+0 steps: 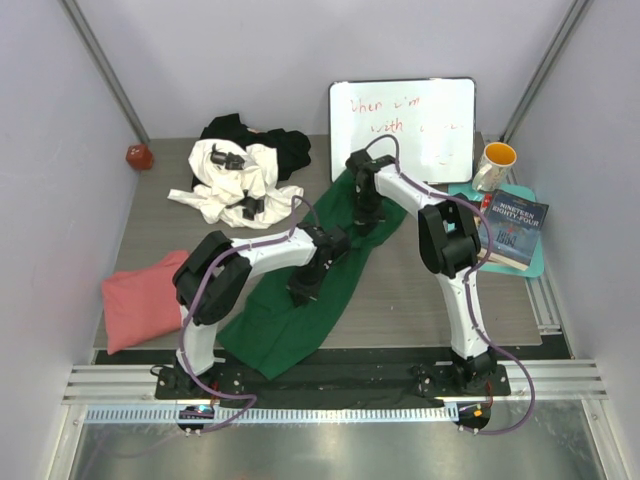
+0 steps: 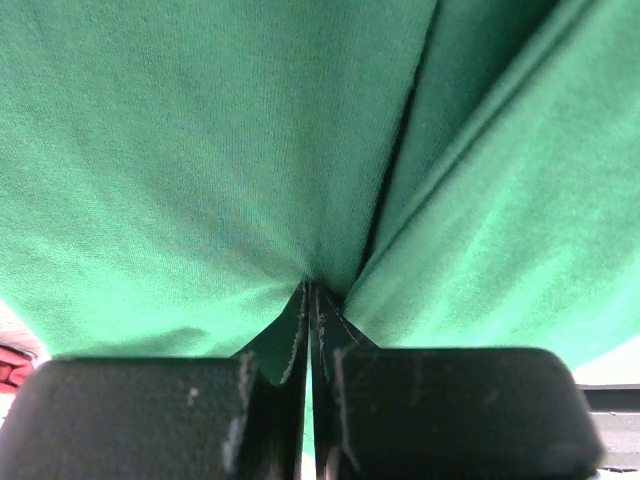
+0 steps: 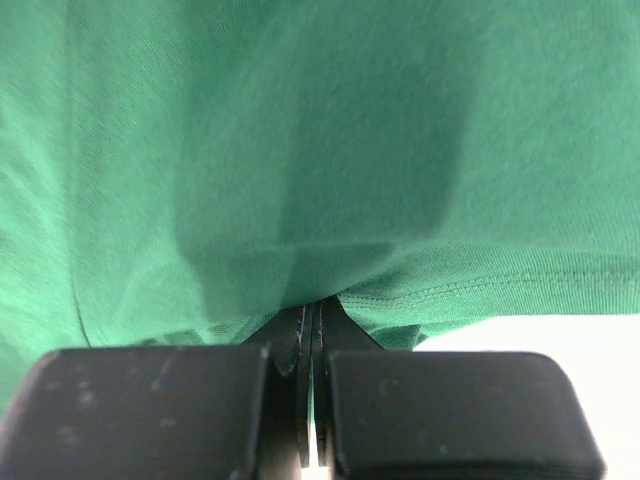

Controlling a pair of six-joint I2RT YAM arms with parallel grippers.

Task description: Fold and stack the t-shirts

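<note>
The dark green t-shirt [image 1: 290, 322] lies stretched in a diagonal band from mid-table to the near edge. My left gripper [image 1: 302, 290] is shut on a pinch of its cloth near the middle. In the left wrist view, green fabric [image 2: 200, 150] fans out from the closed tips [image 2: 310, 290]. My right gripper [image 1: 365, 220] is shut on the shirt's far end. The right wrist view shows its tips [image 3: 315, 305] clamping cloth beside a stitched hem [image 3: 480, 290]. A salmon pink t-shirt [image 1: 145, 297] lies folded at the left. White [image 1: 235, 185] and black [image 1: 275, 142] t-shirts are heaped at the back.
A small red ball [image 1: 139, 156] sits at the back left corner. A whiteboard [image 1: 402, 128] leans on the back wall. At the right are a yellow-lined mug [image 1: 494, 163] and a book [image 1: 513, 230] on a teal mat [image 1: 536, 262].
</note>
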